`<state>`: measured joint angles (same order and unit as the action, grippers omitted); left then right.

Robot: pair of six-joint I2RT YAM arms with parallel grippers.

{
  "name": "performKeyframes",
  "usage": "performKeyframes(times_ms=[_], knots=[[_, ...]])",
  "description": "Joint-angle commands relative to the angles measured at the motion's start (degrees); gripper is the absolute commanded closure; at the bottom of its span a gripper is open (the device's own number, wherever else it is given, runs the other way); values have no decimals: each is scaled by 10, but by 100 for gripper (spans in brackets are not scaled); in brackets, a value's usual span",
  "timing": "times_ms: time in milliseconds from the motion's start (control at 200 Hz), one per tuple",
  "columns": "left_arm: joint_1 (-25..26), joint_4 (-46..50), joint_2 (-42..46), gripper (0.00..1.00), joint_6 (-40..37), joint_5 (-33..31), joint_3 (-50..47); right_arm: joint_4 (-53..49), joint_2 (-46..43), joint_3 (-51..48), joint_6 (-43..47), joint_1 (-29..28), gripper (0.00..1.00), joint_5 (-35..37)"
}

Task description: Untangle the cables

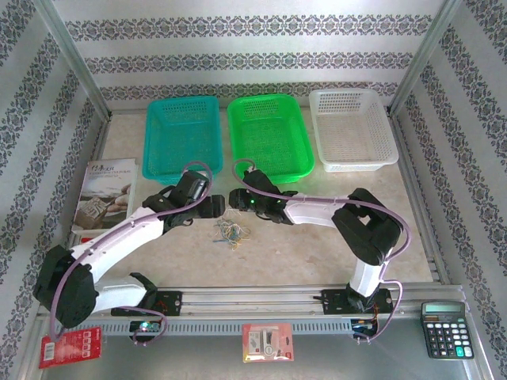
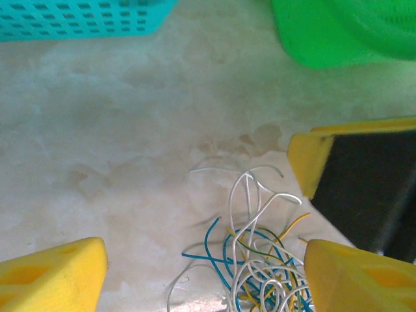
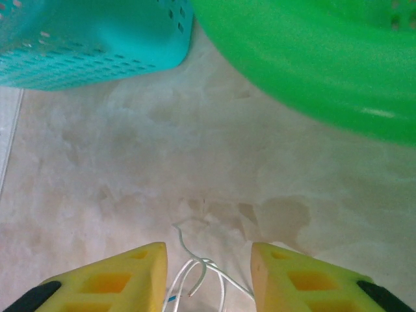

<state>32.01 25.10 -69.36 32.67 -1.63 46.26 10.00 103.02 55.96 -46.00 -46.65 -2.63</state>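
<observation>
The cables [image 1: 231, 232] lie in a small loose tangle of white, blue and yellow cords on the table in front of both grippers. In the left wrist view the cables [image 2: 260, 260] sit between and just beyond my left gripper [image 2: 205, 255], which is open wide and holds nothing. One yellow finger [image 2: 312, 159] of the right gripper shows at that view's right. My right gripper [image 3: 208, 257] is open, with white cable ends [image 3: 203, 276] looping up into the gap, clear of both pads. From above, the left gripper [image 1: 215, 207] and right gripper [image 1: 238, 198] nearly meet behind the tangle.
Three baskets line the back: teal [image 1: 184, 134], green [image 1: 269, 134] and white [image 1: 352, 127]. A book [image 1: 107, 194] lies at the left. A calculator [image 1: 446, 328], a red packet [image 1: 70, 347] and a small packet [image 1: 268, 342] sit along the front rail.
</observation>
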Motion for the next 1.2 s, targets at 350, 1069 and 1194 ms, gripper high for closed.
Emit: performKeyframes(times_ms=[350,1069,1194], knots=[[-13,7,34,18,30,-37,-22,-32,46,51,21,-12,63,15],[-14,-1,42,17,35,-29,-31,-40,80,78,21,-13,74,-3],[-14,-1,42,17,35,-29,-30,-40,81,77,21,-14,73,-4]])
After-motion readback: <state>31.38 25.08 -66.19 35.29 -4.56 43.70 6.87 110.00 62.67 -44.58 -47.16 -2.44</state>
